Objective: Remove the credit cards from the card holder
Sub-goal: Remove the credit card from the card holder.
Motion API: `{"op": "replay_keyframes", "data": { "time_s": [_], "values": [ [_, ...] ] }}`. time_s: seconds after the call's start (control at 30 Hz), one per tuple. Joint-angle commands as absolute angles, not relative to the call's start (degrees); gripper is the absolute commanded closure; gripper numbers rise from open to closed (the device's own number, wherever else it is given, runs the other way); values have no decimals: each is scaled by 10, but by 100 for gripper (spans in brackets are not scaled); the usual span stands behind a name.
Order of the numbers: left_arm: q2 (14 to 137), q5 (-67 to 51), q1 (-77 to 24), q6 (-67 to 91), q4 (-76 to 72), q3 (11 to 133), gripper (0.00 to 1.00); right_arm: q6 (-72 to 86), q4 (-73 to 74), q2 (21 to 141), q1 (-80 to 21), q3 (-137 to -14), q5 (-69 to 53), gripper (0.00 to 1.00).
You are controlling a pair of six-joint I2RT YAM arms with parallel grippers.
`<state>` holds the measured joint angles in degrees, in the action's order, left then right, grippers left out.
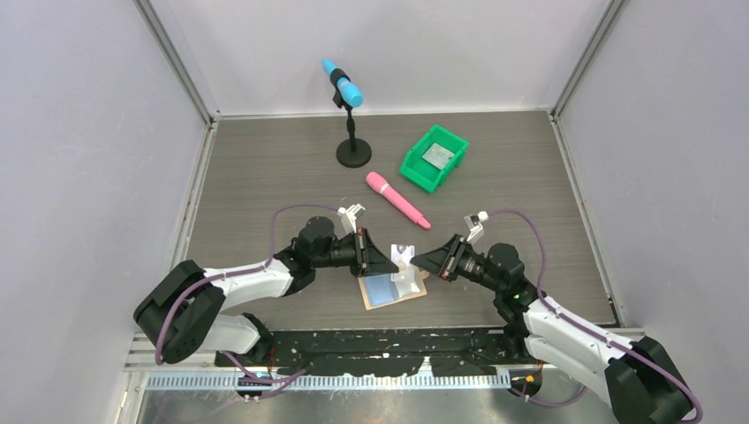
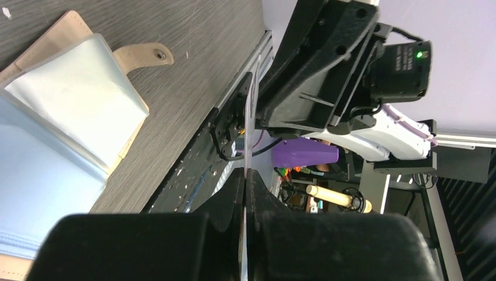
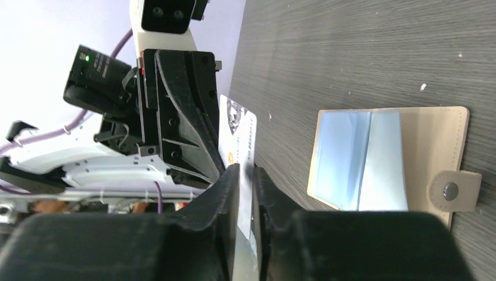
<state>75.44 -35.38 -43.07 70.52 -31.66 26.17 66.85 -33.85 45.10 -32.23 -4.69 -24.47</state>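
Observation:
The tan card holder (image 1: 415, 292) lies open on the table between my two grippers, showing pale blue pockets; it also shows in the left wrist view (image 2: 64, 26) and the right wrist view (image 3: 433, 129). A pale silvery-grey card (image 1: 404, 253) with print on it is held on edge above the holder. My left gripper (image 1: 393, 258) is shut on one end of it (image 2: 251, 117). My right gripper (image 1: 415, 260) faces it and has its fingers slightly parted around the card's other end (image 3: 237, 132). I cannot make out a plain blue card apart from the blue pockets.
A green bin (image 1: 412, 166) with a grey card (image 1: 435, 155) in it stands at the back right. A pink cylinder (image 1: 397, 200) lies behind the grippers. A blue-headed microphone on a black stand (image 1: 351, 115) stands at the back. The table's front edge is just in front of the holder.

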Motion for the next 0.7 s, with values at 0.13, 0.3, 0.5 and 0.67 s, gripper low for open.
{"op": "replay_keyframes", "data": {
  "time_s": [0.13, 0.3, 0.5, 0.67],
  "values": [
    [726, -401, -432, 638, -284, 242, 100, 439, -137, 458, -314, -224, -367, 60],
    [700, -427, -432, 586, -231, 241, 100, 322, -19, 501, -307, -325, -424, 58],
    [683, -456, -432, 545, -175, 239, 100, 186, 157, 567, -306, -448, -435, 57],
    [669, -469, -432, 533, -171, 235, 100, 97, 258, 607, -306, -500, -467, 53]
  ]
}}
